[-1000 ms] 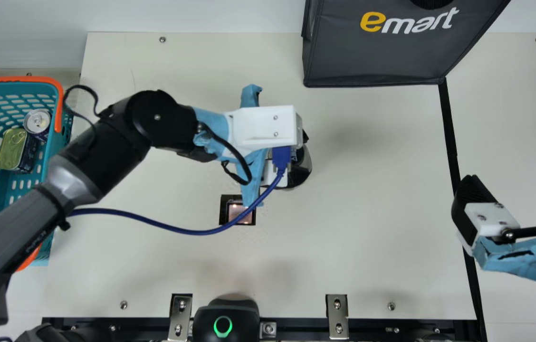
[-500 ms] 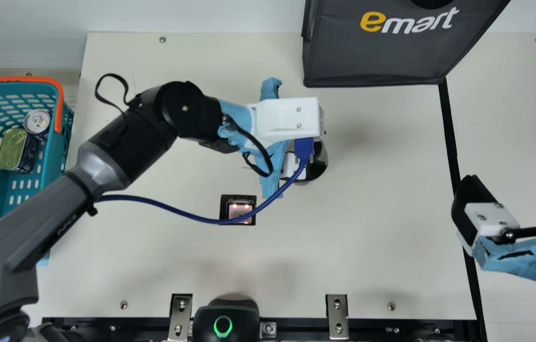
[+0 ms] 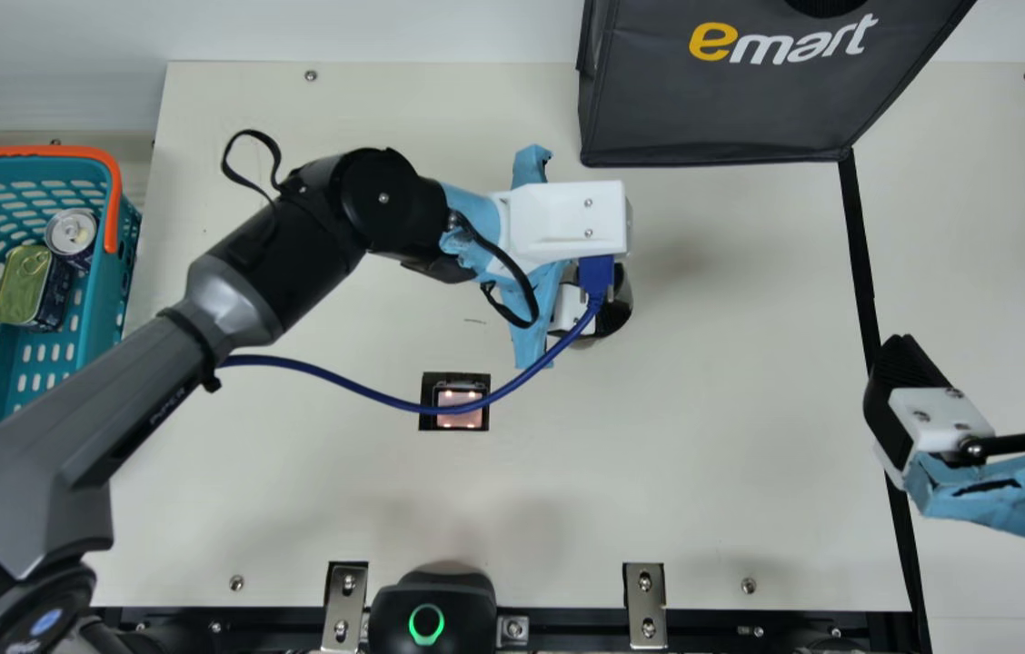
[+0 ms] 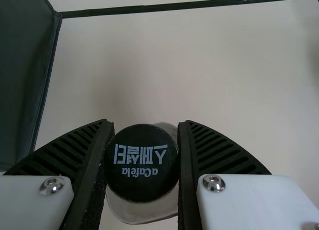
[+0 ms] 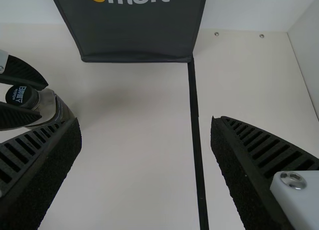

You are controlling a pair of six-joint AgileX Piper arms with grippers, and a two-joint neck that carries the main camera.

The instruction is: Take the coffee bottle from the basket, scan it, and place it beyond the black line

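My left gripper (image 3: 569,220) is over the middle of the table in the main view, between the lit scanner window (image 3: 460,420) and the black line (image 3: 859,263). In the left wrist view, my left gripper (image 4: 145,124) is shut on the coffee bottle (image 4: 142,162) at its black cap; the clear body below is partly hidden. The bottle (image 5: 48,104) also shows at the left of the right wrist view, between the left gripper's fingers. Over the black line and beyond it, my right gripper (image 3: 990,352) stands open and empty; in its wrist view, my right gripper (image 5: 146,119) has its fingers wide apart.
A teal basket (image 3: 104,295) with two cans stands at the far left. The dark bag (image 3: 712,100) is at the back, its corner by the black line's far end. A blue cable (image 3: 340,386) passes over the scanner window. A black device (image 3: 431,604) sits at the front edge.
My left arm has moved right and slightly toward the back, away from the scanner window, with the bottle and cable going along. The right arm has kept still.
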